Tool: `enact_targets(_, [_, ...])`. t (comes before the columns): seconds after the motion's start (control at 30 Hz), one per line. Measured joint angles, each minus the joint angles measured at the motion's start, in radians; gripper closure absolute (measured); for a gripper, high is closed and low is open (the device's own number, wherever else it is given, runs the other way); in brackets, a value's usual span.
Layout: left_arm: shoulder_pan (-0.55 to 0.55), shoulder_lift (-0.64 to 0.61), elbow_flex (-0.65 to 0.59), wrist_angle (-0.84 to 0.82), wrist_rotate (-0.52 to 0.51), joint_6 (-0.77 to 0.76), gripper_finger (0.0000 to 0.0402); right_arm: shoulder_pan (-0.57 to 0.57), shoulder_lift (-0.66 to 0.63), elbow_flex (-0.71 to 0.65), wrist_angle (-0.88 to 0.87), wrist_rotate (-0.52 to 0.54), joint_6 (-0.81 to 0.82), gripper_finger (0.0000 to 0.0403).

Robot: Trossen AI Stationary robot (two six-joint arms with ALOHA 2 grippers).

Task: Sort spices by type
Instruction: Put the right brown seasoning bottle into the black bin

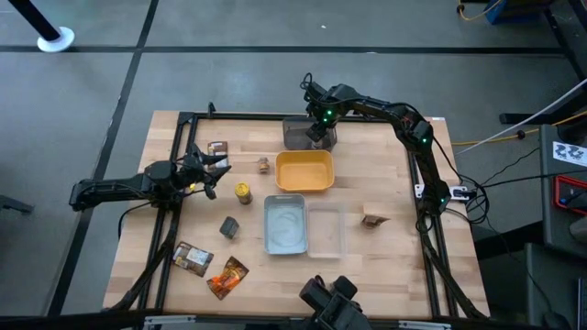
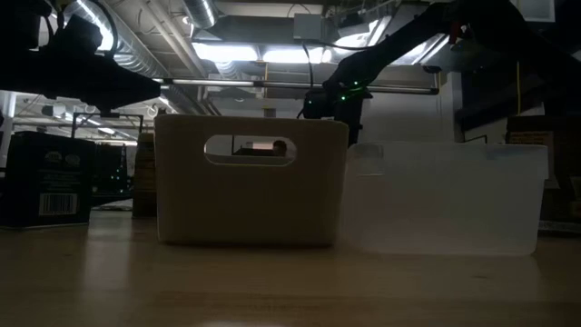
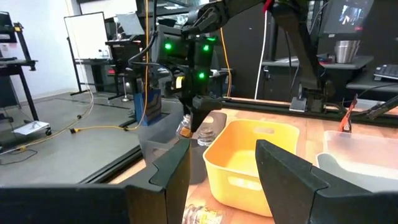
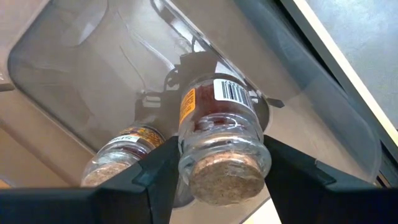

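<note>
My right gripper (image 4: 217, 168) hangs over the translucent grey tray (image 1: 298, 137) at the table's far side, shut on a small glass jar with a cork lid (image 4: 219, 140). A second small jar (image 4: 121, 155) stands upright on the tray's floor. My left gripper (image 3: 221, 180) stands open and level at the table's left, with nothing between its fingers. On the table rest a yellow-lidded jar (image 1: 242, 192), a dark cube box (image 1: 229, 226), a brown packet (image 1: 193, 258), an orange packet (image 1: 228, 277) and a tiny brown jar (image 1: 263, 165). My right gripper pinches the jar's upper part (image 4: 186, 155), just below the cork lid, between its two fingers. The fingers come from above, pointing steeply down. The jar stands nearly upright, lid up, and hangs clear above the grey tray's floor (image 3: 185, 127).
A yellow tray (image 1: 304, 170) sits just near of the grey one. A pale-blue tray (image 1: 284, 225) and a clear tray (image 1: 326, 229) stand side by side in the middle. Another packet (image 1: 217, 149) lies by my left gripper, and a brown item (image 1: 373, 220) lies at the right.
</note>
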Motion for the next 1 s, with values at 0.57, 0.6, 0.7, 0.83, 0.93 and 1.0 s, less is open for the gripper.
enact_targets(0.57, [0.0, 0.0, 0.0, -0.002, 0.0, 0.0, 0.0235, -0.001, 0.001, 0.0, -0.004, -0.003, -0.005, 0.0191])
enact_targets(0.6, [0.0, 0.0, 0.0, -0.002, 0.0, 0.0, 0.0235, -0.001, 0.001, 0.0, -0.004, -0.012, -0.005, 0.0191])
enact_targets(0.7, [0.0, 0.0, 0.0, -0.002, 0.0, 0.0, 0.0235, -0.001, 0.001, 0.0, -0.005, -0.037, -0.006, 0.0191])
enact_targets(0.83, [0.0, 0.0, 0.0, -0.002, 0.0, 0.0, 0.0235, -0.001, 0.001, 0.0, -0.005, -0.049, -0.006, 0.0191])
enact_targets(0.93, [0.0, 0.0, 0.0, -0.002, 0.0, 0.0, 0.0235, -0.001, 0.001, 0.0, -0.005, -0.066, -0.006, 0.0191])
enact_targets(1.0, [0.0, 0.0, 0.0, -0.002, 0.0, 0.0, 0.0235, -0.001, 0.001, 0.0, -0.011, -0.072, -0.006, 0.0191])
